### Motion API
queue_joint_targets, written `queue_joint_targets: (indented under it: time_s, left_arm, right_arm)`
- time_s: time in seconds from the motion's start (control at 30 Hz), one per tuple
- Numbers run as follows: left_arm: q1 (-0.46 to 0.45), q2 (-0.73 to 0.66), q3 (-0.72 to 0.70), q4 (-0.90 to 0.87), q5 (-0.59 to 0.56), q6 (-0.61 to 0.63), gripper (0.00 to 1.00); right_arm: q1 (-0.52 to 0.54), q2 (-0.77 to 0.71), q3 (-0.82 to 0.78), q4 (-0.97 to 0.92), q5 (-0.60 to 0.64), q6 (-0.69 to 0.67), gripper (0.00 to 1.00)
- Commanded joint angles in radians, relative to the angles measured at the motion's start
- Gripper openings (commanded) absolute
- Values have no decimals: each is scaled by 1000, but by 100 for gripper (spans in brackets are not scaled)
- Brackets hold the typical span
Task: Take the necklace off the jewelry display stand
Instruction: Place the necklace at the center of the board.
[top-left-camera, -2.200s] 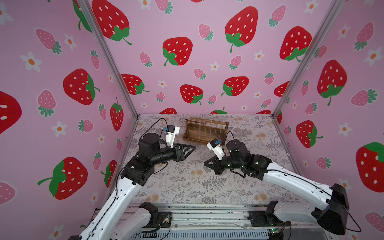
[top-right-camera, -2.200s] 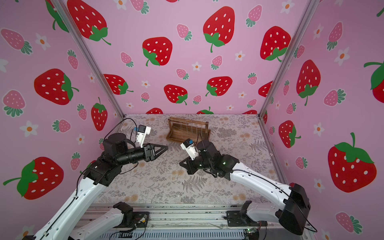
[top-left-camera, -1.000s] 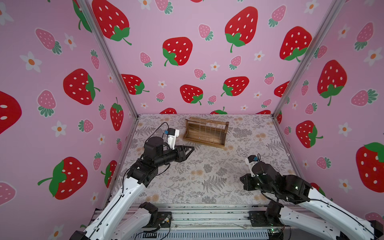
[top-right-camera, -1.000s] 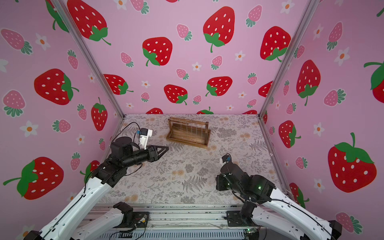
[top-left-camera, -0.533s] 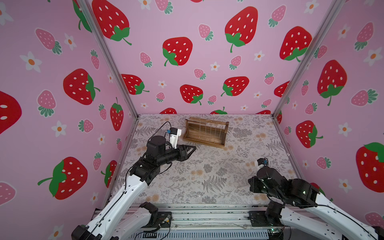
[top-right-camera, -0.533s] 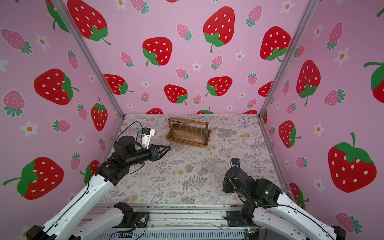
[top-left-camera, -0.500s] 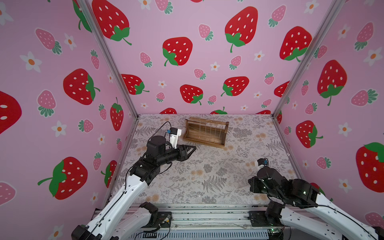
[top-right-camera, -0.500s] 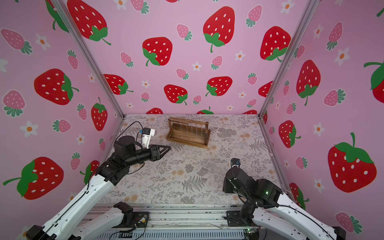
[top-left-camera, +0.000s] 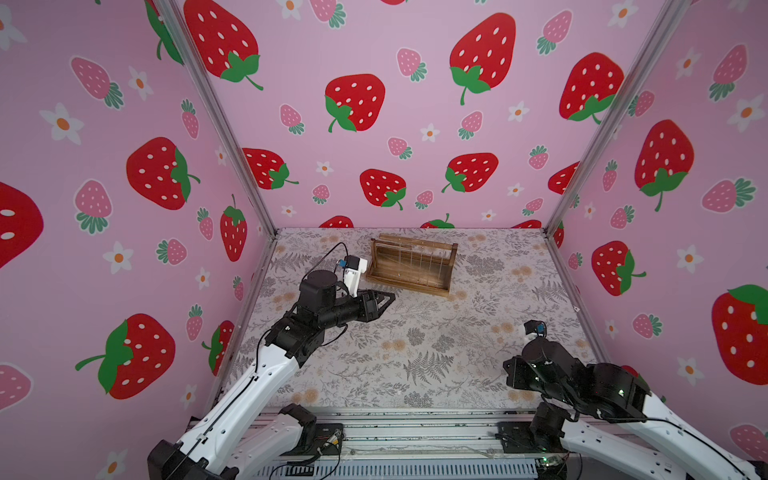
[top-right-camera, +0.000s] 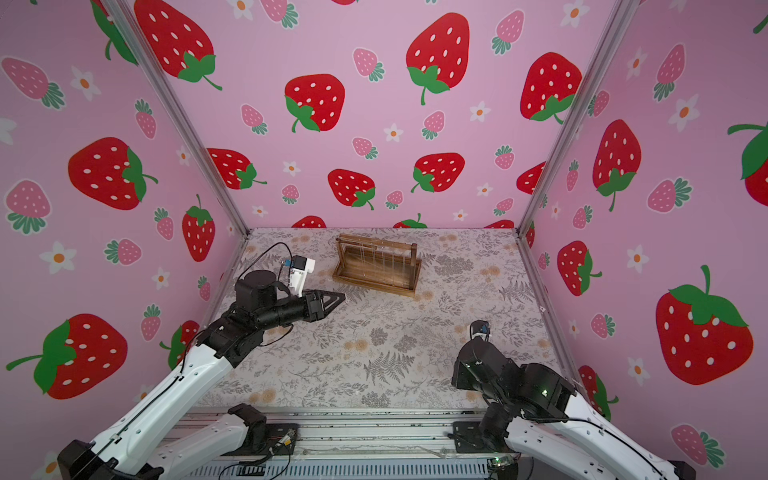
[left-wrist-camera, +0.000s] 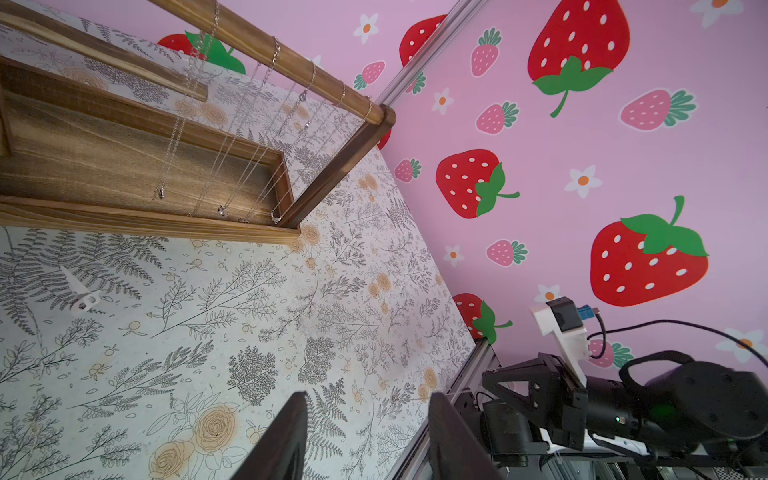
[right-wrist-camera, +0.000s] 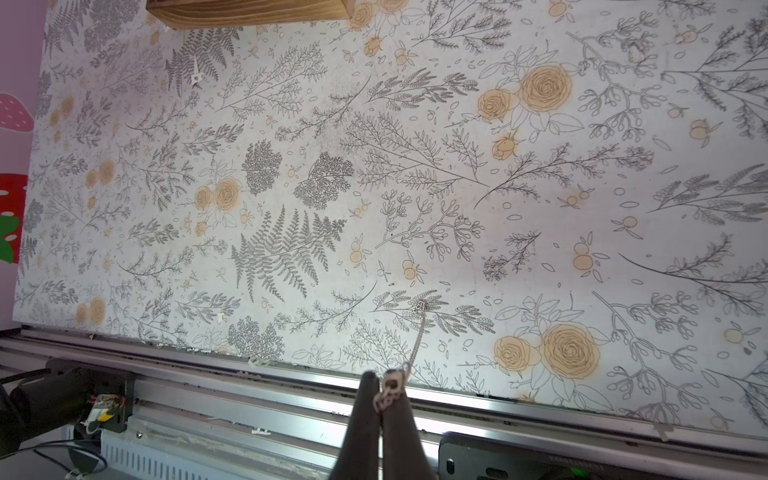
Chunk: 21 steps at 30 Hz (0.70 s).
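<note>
The jewelry display stand (top-left-camera: 411, 266) sits far back at mid-worktop (top-left-camera: 415, 345). Its long top bar runs side to side, with the right end slightly nearer, and chains (left-wrist-camera: 232, 158) hang from it. The necklace (right-wrist-camera: 417, 332) dangles from the right pincer (right-wrist-camera: 380, 390), which is clenched on it near the front edge, well apart from the stand. The left pincer (top-left-camera: 384, 301) gapes empty near the stand's left end. Pink strawberry walls (top-left-camera: 374, 124) surround the floral surface.
</note>
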Motion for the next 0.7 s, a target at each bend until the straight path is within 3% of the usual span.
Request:
queue_joint_targets:
  time_s: [0.0, 0.13, 0.37, 0.67]
  left_arm:
    - [-8, -3, 29, 16, 8, 7, 49]
    - [-9, -3, 28, 11, 9, 12, 49]
    - [-11, -21, 23, -9, 7, 21, 49]
    - [-10, -21, 20, -36, 5, 46, 49]
  right_arm:
    - [4, -3, -25, -14, 63, 56, 0]
    - [4, 52, -24, 10, 105, 83, 0]
    - [-23, 231, -3, 119, 119, 7, 0]
    - [-246, 418, -56, 394, -21, -147, 0]
